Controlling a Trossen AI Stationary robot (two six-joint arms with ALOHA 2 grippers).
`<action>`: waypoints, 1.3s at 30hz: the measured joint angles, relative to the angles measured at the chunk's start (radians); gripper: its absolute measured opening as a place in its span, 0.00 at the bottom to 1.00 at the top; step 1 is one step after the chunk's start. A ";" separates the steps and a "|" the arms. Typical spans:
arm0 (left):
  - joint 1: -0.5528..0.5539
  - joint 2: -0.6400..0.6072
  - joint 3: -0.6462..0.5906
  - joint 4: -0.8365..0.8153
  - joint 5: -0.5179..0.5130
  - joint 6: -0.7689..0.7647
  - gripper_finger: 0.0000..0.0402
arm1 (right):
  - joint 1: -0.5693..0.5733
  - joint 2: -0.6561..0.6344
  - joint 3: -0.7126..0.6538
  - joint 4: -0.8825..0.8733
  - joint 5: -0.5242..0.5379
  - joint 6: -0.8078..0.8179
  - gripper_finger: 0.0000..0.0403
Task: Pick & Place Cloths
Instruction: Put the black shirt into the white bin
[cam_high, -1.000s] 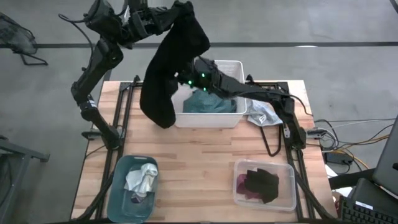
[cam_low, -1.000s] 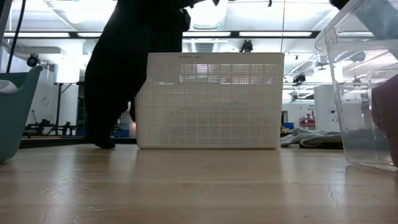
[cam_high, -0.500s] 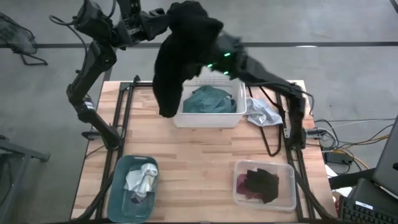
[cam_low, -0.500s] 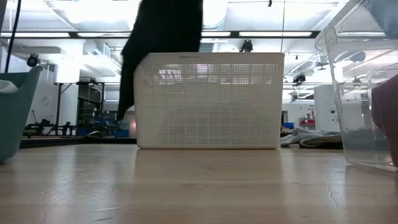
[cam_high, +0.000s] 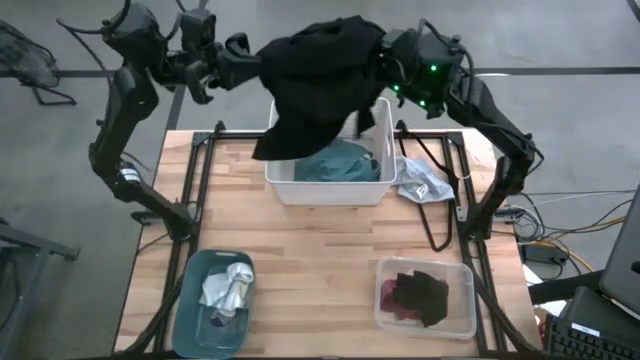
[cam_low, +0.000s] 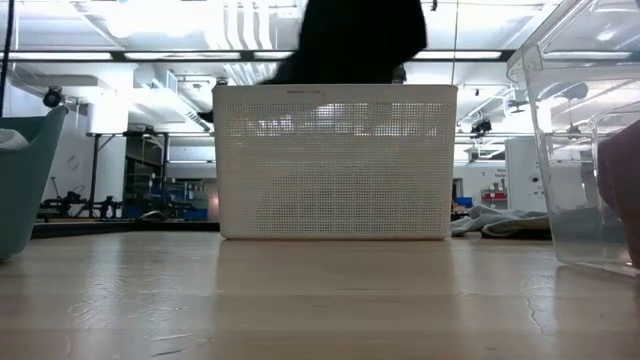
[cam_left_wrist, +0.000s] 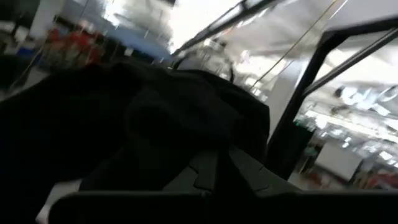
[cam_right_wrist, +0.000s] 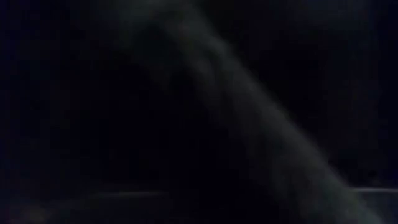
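A large black cloth (cam_high: 320, 85) hangs in the air between my two grippers, above the white mesh basket (cam_high: 283, 185) at the table's far middle. Its lower flap (cam_high: 272, 148) droops over the basket's left part. My left gripper (cam_high: 258, 62) is shut at the cloth's left end and my right gripper (cam_high: 386, 62) at its right end. A teal-green cloth (cam_high: 340, 162) lies in the basket. In the low view the black cloth (cam_low: 352, 40) shows above the basket (cam_low: 335, 160). My left gripper holds the black cloth's bunched left end (cam_left_wrist: 180, 134) between its two fingers (cam_left_wrist: 205, 171), coming in about level from the table's left. The cloth is lifted clear and sags away from the hold. My right gripper is shut at the cloth's right end (cam_high: 372, 55), coming from the right. The cloth itself covers the place of contact, and the right wrist view is filled with dark fabric (cam_right_wrist: 186, 112).
A white-grey cloth (cam_high: 422, 185) lies on the table right of the basket. A teal bin (cam_high: 190, 318) with a white-grey cloth (cam_high: 228, 290) stands near left. A clear bin (cam_high: 462, 322) with black and maroon cloths (cam_high: 415, 295) stands near right.
My right gripper has risen from above the basket toward the far right, shut and taken hold of the black cloth. My left gripper has shifted toward the near side. The cloth, which hung long beside the basket, is now spread between both grippers, its lower end lifted.
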 joint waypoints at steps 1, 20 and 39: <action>0.000 -0.007 0.000 -0.047 -0.002 0.022 0.05 | 0.000 -0.003 0.000 -0.027 0.010 0.008 0.03; 0.000 -0.083 0.000 -0.713 -0.405 0.135 0.05 | -0.034 0.122 -0.245 -0.324 -0.181 0.338 0.03; 0.000 -0.081 -0.001 -0.827 -0.400 0.109 0.05 | -0.165 0.218 -0.504 -0.369 -0.658 0.540 0.19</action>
